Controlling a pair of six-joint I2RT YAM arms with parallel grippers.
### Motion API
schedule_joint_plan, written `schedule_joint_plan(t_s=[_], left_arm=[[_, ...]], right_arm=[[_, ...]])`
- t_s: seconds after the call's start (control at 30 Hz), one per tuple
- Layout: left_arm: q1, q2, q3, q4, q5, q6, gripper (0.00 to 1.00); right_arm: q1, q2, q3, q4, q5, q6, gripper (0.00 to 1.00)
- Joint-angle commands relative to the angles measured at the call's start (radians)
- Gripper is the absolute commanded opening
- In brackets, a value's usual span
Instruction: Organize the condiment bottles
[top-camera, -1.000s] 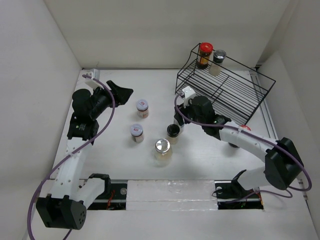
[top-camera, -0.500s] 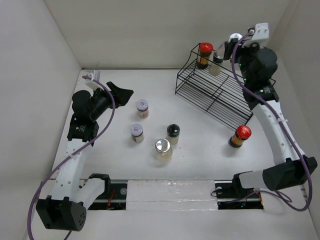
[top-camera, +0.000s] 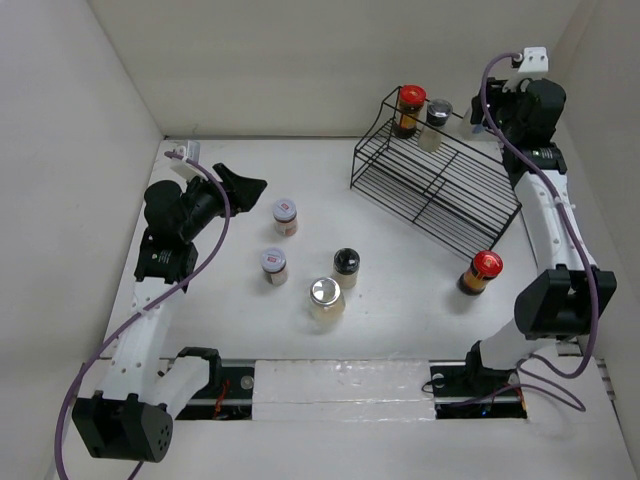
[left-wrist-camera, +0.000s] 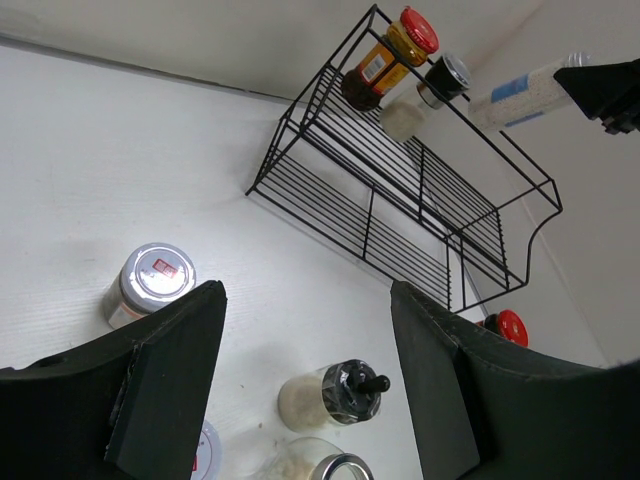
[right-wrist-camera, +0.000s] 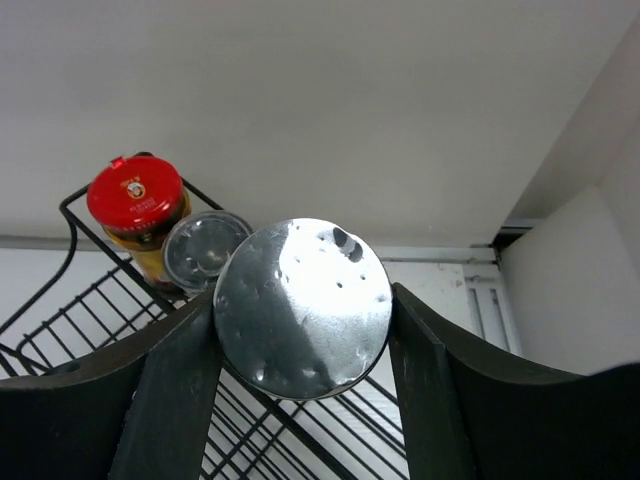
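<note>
Your right gripper (right-wrist-camera: 300, 300) is clenched on a silver-capped jar (left-wrist-camera: 518, 95) at the top view's upper right, seemingly just above the wire rack (top-camera: 440, 190); a red-capped jar (top-camera: 410, 108) and a grey-capped jar (top-camera: 437, 118) stand in the rack; a wide silver-lidded jar (top-camera: 325, 298) sits mid-table (top-camera: 420, 290); your left gripper (top-camera: 243, 182) hangs released at upper left.

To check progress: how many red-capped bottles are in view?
2. One red-capped glass bottle stands in the back-left corner of the black wire rack; the second red-capped bottle stands on the white table by the rack's near-right corner. None seems hidden.
</note>
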Motion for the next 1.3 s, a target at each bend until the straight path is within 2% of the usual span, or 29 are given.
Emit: schedule_joint_plan(t_s=[0.0, 0.33, 0.63, 0.8, 0.83, 0.9, 0.93, 0.97, 1.07, 1.27], left_arm=[[0.004, -0.002, 0.004, 0.042, 0.007, 0.002, 0.62], [0.004, -0.002, 0.004, 0.042, 0.007, 0.002, 0.62], [0.004, -0.002, 0.004, 0.033, 0.007, 0.002, 0.62], [0.004, -0.011, 0.004, 0.033, 0.007, 0.002, 0.62], [0.004, -0.011, 0.004, 0.033, 0.007, 0.002, 0.62], [0.004, -0.002, 0.004, 0.033, 0.007, 0.002, 0.62], [0.004, -0.002, 0.004, 0.033, 0.007, 0.002, 0.62], [0.004, -0.002, 0.004, 0.033, 0.007, 0.002, 0.62], [0.004, -0.011, 0.004, 0.033, 0.007, 0.002, 0.62], [0.004, -0.011, 0.004, 0.033, 0.007, 0.002, 0.62]], right_arm=[[-0.012, -0.013, 0.062, 0.097, -0.067, 0.021, 0.44], [-0.039, 0.088, 0.053, 0.067, -0.147, 0.071, 0.44], [-0.040, 0.153, 0.062, 0.048, -0.159, 0.090, 0.45], [-0.030, 0.173, 0.051, 0.036, -0.159, 0.090, 0.58], [-0.030, 0.173, 0.051, 0.027, -0.159, 0.090, 0.66], [-0.021, 0.160, 0.060, 0.027, -0.159, 0.090, 0.77], [-0.021, 0.160, 0.061, 0.027, -0.159, 0.090, 0.77], [-0.021, 0.139, 0.073, 0.027, -0.159, 0.090, 0.82], [-0.010, 0.092, 0.082, 0.027, -0.126, 0.076, 0.88], [0.037, -0.013, 0.045, 0.038, -0.067, 0.032, 0.89]])
